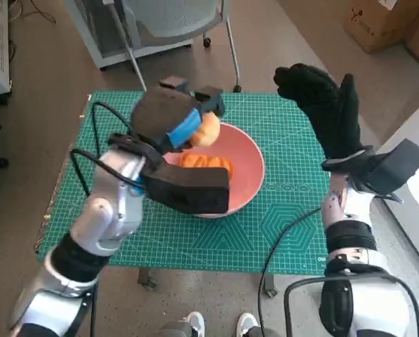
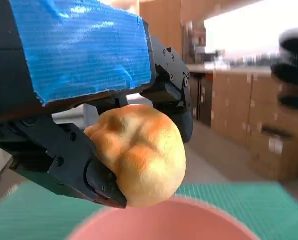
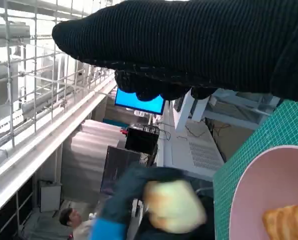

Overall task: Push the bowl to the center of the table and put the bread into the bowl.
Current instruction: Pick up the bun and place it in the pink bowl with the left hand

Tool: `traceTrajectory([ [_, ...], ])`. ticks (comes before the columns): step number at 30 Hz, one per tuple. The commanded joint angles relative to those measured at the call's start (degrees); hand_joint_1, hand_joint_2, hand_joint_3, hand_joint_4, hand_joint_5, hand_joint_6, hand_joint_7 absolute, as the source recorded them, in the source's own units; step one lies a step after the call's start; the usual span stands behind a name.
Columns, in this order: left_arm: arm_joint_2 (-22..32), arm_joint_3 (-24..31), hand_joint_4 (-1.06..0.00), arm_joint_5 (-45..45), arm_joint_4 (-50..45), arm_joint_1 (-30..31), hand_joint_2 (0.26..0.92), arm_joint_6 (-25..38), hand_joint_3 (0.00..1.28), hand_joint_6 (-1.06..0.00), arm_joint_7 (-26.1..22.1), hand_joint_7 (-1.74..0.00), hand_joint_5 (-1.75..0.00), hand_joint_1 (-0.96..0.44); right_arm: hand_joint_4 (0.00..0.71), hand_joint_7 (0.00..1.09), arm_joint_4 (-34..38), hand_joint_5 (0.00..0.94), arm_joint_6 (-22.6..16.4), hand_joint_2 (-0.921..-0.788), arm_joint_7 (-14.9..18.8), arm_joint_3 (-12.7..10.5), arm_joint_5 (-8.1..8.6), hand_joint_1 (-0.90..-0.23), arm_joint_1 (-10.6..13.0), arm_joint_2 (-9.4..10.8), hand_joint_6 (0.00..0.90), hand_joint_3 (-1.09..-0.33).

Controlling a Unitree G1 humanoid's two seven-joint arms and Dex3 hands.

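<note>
Desk under a green mat

The green cutting mat (image 1: 279,232) covers the desk (image 1: 44,225); the pink bowl (image 1: 251,172) sits at its middle, slightly toward three o'clock.

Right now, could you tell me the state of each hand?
Left hand: holding the bread roll above the pink bowl.
Right hand: open, holding nothing, raised beside the bowl.

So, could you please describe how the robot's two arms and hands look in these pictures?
Both forearms are pale silver-grey with black bands and loose black cables. The left hand is black and blocky, with bright blue tape across its back; screws show on its fingers. A black box-shaped unit sits at that wrist. The right hand wears a black knitted glove, with a dark angular unit at its wrist.
</note>
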Motion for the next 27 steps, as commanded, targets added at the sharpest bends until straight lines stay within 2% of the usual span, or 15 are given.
traceTrajectory([
  [1, -1.17, -0.32, -0.78, 0.45, 3.71, -2.25, 0.920, -0.93, 0.01, -0.67, -0.62, -1.12, -1.08, 0.00, 0.222, 0.00, 0.38, 0.004, 0.00, -0.921, 0.03, -0.11, 0.04, -0.696, 1.02, -0.29, 0.352, -0.745],
  [8, -2.05, -0.03, -0.75, -0.48, 5.68, -2.06, 0.920, -1.59, 0.03, -0.65, -2.15, -1.15, -1.09, 0.00, 0.232, 0.01, 0.28, 0.007, 0.06, -0.921, -1.07, 0.01, -0.34, -0.701, 1.34, -0.55, 0.358, -0.744],
  [13, -3.18, 2.30, -0.74, -4.75, 7.37, -1.13, 0.920, -3.20, 0.04, -0.64, -1.68, -1.11, -1.15, 0.00, 0.236, 0.01, 0.16, 0.007, 0.15, -0.921, -2.00, 0.08, -0.50, -0.706, 1.54, -0.43, 0.362, -0.741],
  [14, -3.60, 2.99, -0.72, -6.07, 7.29, -0.81, 0.921, -2.59, 0.07, -0.60, -2.58, -1.12, -1.20, 0.00, 0.236, 0.01, 0.14, 0.007, 0.12, -0.921, -2.14, 0.09, -0.50, -0.707, 1.56, -0.39, 0.362, -0.741],
  [15, -3.82, 3.42, -0.65, -6.89, 7.22, -0.62, 0.921, -2.16, 0.11, -0.53, -3.24, -0.89, -1.26, 0.13, 0.236, 0.01, 0.13, 0.006, 0.09, -0.921, -2.25, 0.11, -0.51, -0.708, 1.56, -0.35, 0.362, -0.740],
  [16, -3.93, 3.68, -0.63, -7.45, 7.20, -0.52, 0.921, -1.92, 0.13, -0.53, -3.64, -0.76, -1.28, 0.17, 0.237, 0.01, 0.13, 0.006, 0.08, -0.921, -2.34, 0.14, -0.52, -0.708, 1.56, -0.31, 0.363, -0.740],
  [17, -4.23, 4.28, -0.60, -8.61, 7.05, -0.24, 0.921, -1.01, 0.15, -0.54, -4.75, -0.56, -1.31, 0.24, 0.237, 0.01, 0.10, 0.006, 0.02, -0.921, -2.39, 0.18, -0.53, -0.708, 1.59, -0.29, 0.363, -0.739],
  [19, -4.71, 5.37, -0.32, -10.89, 6.62, 0.29, 0.853, 1.00, 0.09, -0.40, -7.14, -0.24, -0.63, 0.05, 0.237, 0.01, 0.02, 0.005, -0.05, -0.921, -2.46, 0.24, -0.53, -0.708, 1.62, -0.25, 0.363, -0.739],
  [20, -4.75, 5.79, -0.28, -11.80, 6.34, 0.47, 0.844, 2.04, 0.07, -0.38, -8.45, -0.19, -0.51, 0.02, 0.237, 0.01, -0.04, 0.005, -0.11, -0.921, -2.61, 0.30, -0.56, -0.708, 1.64, -0.21, 0.363, -0.739],
  [21, -4.66, 5.96, -0.19, -12.32, 6.16, 0.53, 0.824, 2.65, 0.05, -0.32, -9.21, -0.12, -0.33, -0.06, 0.237, 0.01, -0.08, 0.005, -0.14, -0.921, -2.75, 0.35, -0.59, -0.708, 1.64, -0.17, 0.363, -0.739],
  [22, -4.56, 6.01, -0.12, -12.62, 6.05, 0.53, 0.811, 3.02, 0.03, -0.28, -9.65, -0.08, -0.21, -0.11, 0.237, 0.01, -0.09, 0.004, -0.16, -0.921, -2.87, 0.39, -0.62, -0.708, 1.63, -0.14, 0.363, -0.739],
  [24, -3.81, 6.29, -0.07, -13.57, 5.28, 0.74, 0.797, 3.50, 0.02, -0.25, -10.96, -0.04, -0.11, -0.18, 0.236, 0.00, -0.11, 0.004, -0.27, -0.921, -3.05, 0.51, -0.67, -0.707, 1.63, -0.03, 0.361, -0.739],
  [27, -2.83, 6.60, -0.02, -14.32, 4.72, 0.94, 0.783, 3.38, 0.01, -0.21, -11.89, -0.01, -0.03, -0.27, 0.236, 0.00, -0.15, 0.003, -0.41, -0.921, -3.04, 0.65, -0.60, -0.703, 1.62, 0.15, 0.358, -0.739],
])
